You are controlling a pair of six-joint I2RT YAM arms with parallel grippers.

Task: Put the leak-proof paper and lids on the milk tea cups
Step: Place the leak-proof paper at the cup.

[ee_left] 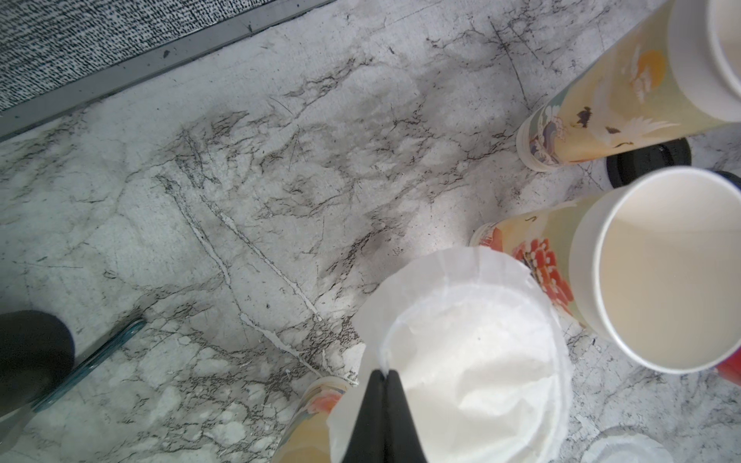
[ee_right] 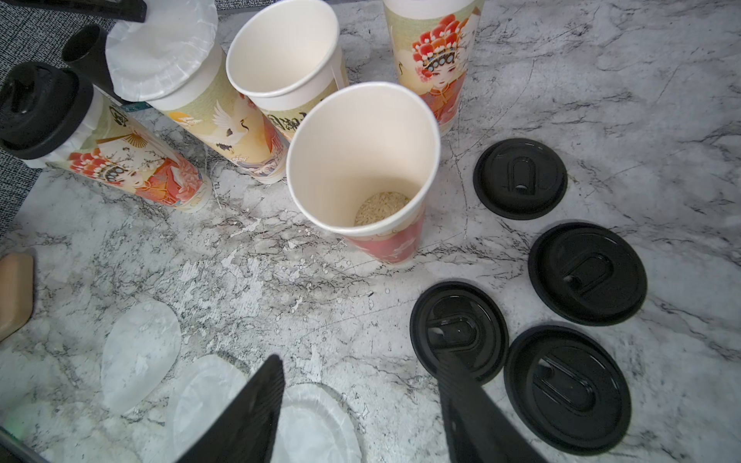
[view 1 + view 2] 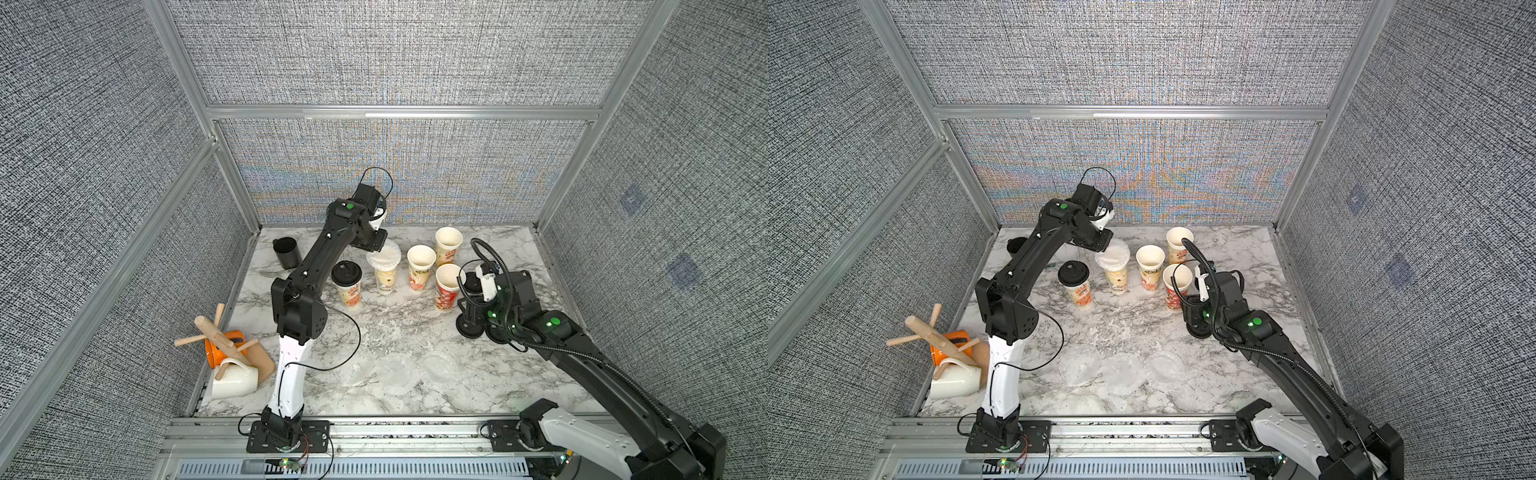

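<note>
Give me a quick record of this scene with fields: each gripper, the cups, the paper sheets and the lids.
Left gripper: shut on the edge of a paper sheet resting over a cup
Right gripper: open, empty, above the table
Lidded cup: one, black lid on
Open cups: three, uncovered
Loose sheets: three, flat on the table
Loose lids: four, black, on the table

Black cup [image 3: 1016, 245] partly hidden behind left arm [image 3: 1027, 259] in top right view only; lids [image 3: 469, 330] partly under right arm [image 3: 557, 332]; milk tea cup [image 1: 625, 88] edge-cropped.
</note>
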